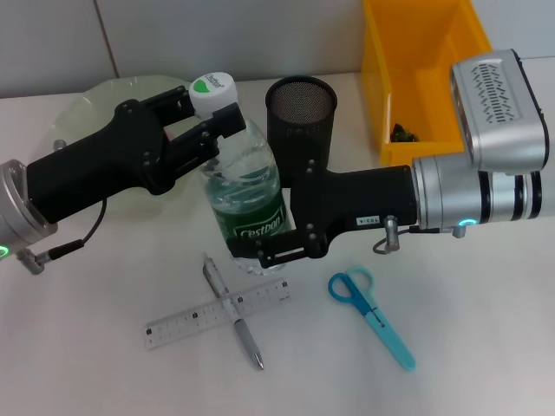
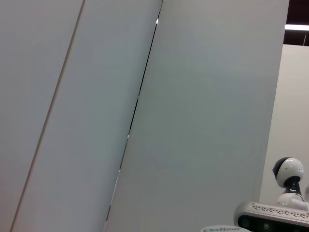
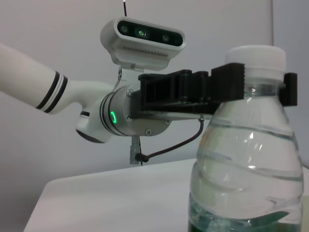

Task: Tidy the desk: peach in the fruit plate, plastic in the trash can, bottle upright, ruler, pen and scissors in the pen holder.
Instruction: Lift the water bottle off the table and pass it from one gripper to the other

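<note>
Bottle [image 1: 245, 186] stands upright near the middle of the desk [image 1: 486, 347], gripped from both sides: the left hand [image 1: 211, 128] is clamped around its neck just under the white cap, and the right hand [image 1: 264, 247] is closed on its lower body at the green label. That label reads "Cestbon" in white letters, and the cap carries a green mark with small print too fine to read. In the right wrist view the bottle [image 3: 248, 159] fills the foreground with the left hand [image 3: 256, 87] pinching its neck. Just behind the bottle stands the pen holder [image 1: 301, 117], and beyond that the trash can [image 1: 416, 74] with something dark in its bottom. The fruit plate [image 1: 95, 108] lies at the back left, partly hidden by the left arm. In front of the bottle, the ruler [image 1: 217, 314] lies flat with the pen [image 1: 232, 310] crossing it, and the scissors [image 1: 371, 315] rest to their right, apart from both.
</note>
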Controlling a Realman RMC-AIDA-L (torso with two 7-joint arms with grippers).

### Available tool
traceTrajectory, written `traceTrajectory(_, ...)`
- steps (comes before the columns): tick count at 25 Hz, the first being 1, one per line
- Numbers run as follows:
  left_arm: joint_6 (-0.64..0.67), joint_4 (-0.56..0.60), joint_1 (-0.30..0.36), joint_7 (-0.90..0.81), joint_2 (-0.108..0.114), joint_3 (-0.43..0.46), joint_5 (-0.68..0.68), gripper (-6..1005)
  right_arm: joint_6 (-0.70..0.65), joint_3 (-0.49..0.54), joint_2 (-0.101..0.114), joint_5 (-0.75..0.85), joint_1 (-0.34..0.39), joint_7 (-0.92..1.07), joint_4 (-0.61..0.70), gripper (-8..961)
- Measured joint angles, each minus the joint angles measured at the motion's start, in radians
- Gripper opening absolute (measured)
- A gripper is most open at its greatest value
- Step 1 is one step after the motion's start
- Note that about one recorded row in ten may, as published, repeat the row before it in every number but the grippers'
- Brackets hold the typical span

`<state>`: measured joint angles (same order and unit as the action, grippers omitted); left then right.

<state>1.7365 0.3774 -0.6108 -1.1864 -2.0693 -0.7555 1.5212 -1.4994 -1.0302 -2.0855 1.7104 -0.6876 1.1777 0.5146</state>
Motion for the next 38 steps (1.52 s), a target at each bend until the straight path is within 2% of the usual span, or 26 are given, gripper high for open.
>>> traceTrajectory(22, -0.001, 0.008, 0.003, -0.003, 0.003, 0.002, -0.002, 439, 0.029, -0.001, 0.004, -0.023, 0.004, -0.001, 0.013, 832)
traceTrajectory(38, -0.011, 0.009, 0.006, -0.003, 0.005, 0.004, 0.004, 443, 0.030, -0.010, 0.004, -0.018, 0.027, 0.024, 0.069, 832)
